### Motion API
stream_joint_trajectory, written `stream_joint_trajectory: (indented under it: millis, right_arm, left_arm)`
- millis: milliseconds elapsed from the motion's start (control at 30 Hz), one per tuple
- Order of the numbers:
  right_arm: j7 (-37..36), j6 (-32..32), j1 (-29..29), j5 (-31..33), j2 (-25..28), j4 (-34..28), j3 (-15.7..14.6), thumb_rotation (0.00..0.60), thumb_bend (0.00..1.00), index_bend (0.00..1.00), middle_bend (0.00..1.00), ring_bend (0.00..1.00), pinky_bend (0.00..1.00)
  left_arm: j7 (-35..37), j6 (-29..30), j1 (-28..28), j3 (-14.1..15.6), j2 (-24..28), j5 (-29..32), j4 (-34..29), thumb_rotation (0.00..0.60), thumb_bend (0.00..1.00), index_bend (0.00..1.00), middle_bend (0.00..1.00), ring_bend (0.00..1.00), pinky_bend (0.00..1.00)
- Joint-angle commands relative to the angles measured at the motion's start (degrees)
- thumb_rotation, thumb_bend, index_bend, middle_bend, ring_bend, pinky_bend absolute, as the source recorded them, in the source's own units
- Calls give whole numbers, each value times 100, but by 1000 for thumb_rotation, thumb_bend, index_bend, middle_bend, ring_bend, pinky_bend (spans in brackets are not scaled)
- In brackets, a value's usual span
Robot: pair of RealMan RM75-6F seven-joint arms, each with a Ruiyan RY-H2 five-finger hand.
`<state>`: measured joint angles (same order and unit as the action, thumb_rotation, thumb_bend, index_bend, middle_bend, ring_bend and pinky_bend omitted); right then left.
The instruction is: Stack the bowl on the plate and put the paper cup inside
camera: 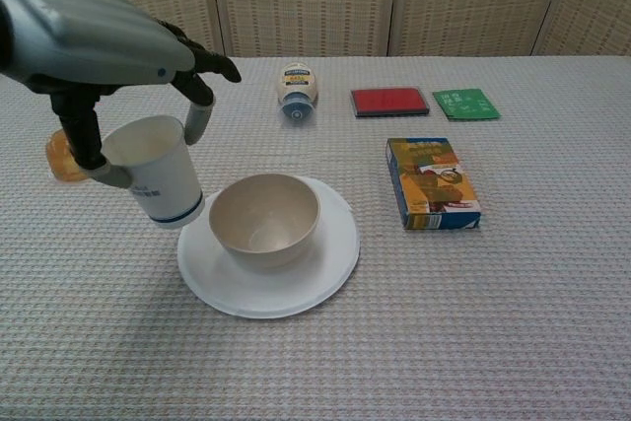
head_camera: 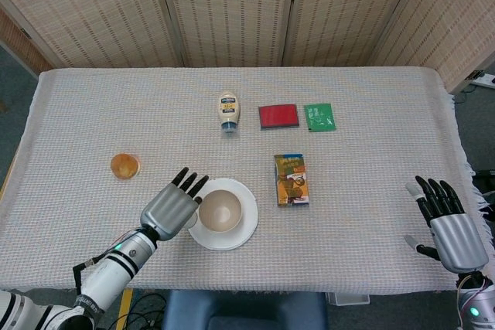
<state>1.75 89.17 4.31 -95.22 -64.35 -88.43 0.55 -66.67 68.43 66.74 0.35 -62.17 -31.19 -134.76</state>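
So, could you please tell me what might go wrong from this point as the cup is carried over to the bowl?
The left hand holds the paper cup only at its rim, tilted, so it might slip or get crushed. The cup hangs low beside the bowl; moving sideways could knock the bowl across the plate.

The left hand point(camera: 94, 41) holds the paper cup point(camera: 158, 182) just left of the bowl point(camera: 264, 218) on the plate point(camera: 325, 263).
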Motion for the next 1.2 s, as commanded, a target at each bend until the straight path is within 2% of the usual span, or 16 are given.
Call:
stream_joint_trajectory:
  millis: [33,267,433,633,1200]
  right_arm:
    - [-8,5,-3,-8,5,-3,-4,600,131,75,0,0,0]
    - [-86,78,-36,-8,37,2,6,600,131,75,0,0,0]
    - [-225,151,-68,-9,83,21,13,600,131,75,0,0,0]
    - [-370,245,-113,-8,127,55,24,600,130,75,0,0,0]
    - [-527,329,-177,36,194,76,55,600,130,75,0,0,0]
  left_arm:
    - [-68,75,167,-129,-103,178,-20,600,231,456,0,0,57]
    - [-118,5,565,-347,-555,590,262,600,231,460,0,0,57]
    - [-142,-170,831,-386,-987,788,709,600,232,465,0,0,57]
    - [-38,-324,999,-406,-1222,885,1092,600,232,470,0,0,56]
    - [211,-817,1298,-185,-1632,853,1942,600,232,474,0,0,57]
